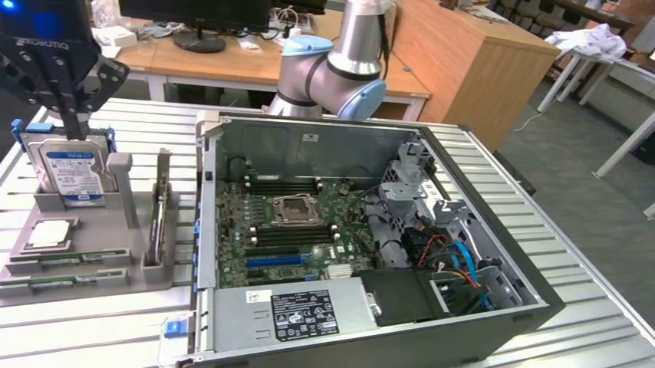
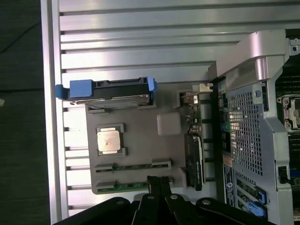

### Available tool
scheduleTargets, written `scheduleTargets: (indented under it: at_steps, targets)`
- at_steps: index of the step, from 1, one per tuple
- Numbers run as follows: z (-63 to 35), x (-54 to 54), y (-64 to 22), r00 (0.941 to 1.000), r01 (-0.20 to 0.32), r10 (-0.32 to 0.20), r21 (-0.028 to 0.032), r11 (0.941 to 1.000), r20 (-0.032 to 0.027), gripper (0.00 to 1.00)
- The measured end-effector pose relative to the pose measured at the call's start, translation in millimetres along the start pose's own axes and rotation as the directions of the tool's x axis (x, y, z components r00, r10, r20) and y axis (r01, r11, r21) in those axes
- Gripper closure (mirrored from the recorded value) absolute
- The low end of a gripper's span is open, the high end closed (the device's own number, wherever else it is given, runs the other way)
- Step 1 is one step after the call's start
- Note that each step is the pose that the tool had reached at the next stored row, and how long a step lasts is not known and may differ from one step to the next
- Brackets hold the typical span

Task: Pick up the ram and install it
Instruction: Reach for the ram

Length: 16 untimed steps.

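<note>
In the exterior view, the gripper (image 1: 77,129) was held high over the gray fixture (image 1: 103,272), its jaws drawn together and empty. The ram (image 1: 46,283) stood on edge along the fixture's front edge, untouched.

In the wrist view, the gripper (image 2: 158,182) was seen over the ram (image 2: 126,186). A clean pick would likely be served by jaws opened and squared across the stick's broad faces.

1. A holder tray (image 1: 113,276) sat on the table (image 1: 103,330), at the exterior view's left of the computer case (image 1: 542,299).
2. On it, a hard drive (image 1: 74,172) stood upright; a processor (image 1: 49,234) lay between that and the ram (image 1: 64,262).
</note>
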<state>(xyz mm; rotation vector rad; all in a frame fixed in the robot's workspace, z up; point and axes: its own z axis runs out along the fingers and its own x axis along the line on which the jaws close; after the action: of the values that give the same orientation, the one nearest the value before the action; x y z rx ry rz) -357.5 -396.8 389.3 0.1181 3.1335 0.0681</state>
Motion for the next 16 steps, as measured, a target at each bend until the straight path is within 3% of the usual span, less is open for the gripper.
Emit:
scheduleTargets:
  at_steps: [10,16]
  targets:
    - [0.4,15.4,-1.2,1.0000,0.000,0.000,0.0004,1.0000,-0.0046,0.89]
    - [0.5,15.5,-1.2,1.0000,0.000,0.000,0.0004,1.0000,-0.0054,0.89]
